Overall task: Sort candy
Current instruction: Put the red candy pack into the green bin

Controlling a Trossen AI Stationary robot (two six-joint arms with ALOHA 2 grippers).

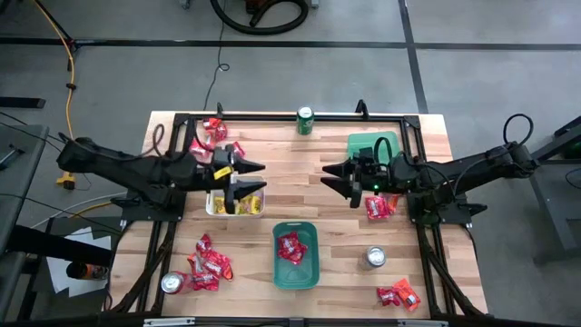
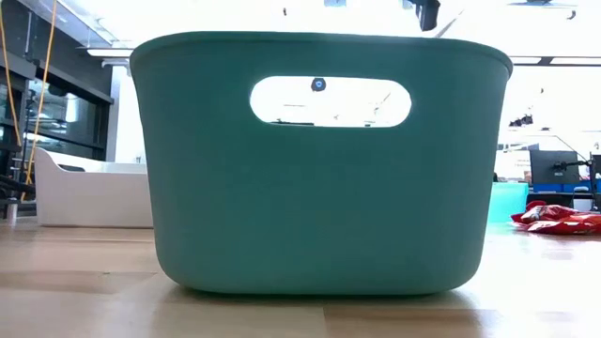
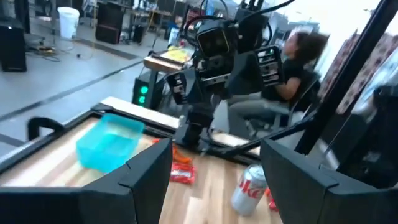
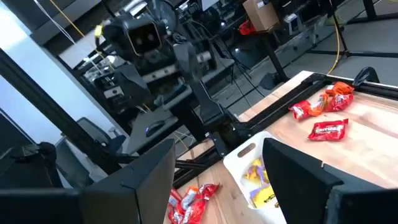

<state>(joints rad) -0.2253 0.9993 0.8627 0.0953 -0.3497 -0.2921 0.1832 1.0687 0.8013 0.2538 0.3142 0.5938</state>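
Red candy packets lie in loose heaps on the table: far left [image 1: 214,133], near left [image 1: 208,265], right [image 1: 379,207] and near right [image 1: 399,295]. Yellow candy [image 4: 261,180] lies in a small white tray [image 1: 218,205]. Red candy [image 1: 292,245] lies in a green tray [image 1: 310,272] at the near middle. My left gripper [image 1: 261,178] hangs open and level above the white tray, with nothing between its fingers. My right gripper [image 1: 327,175] faces it across the table's middle, also open and holding nothing.
A teal tray [image 1: 365,143] sits at the far right, partly under my right arm. A green can [image 1: 305,120] stands at the far edge. Silver cans stand near right [image 1: 374,258] and near left [image 1: 172,282]. A person [image 3: 292,62] sits beyond the table.
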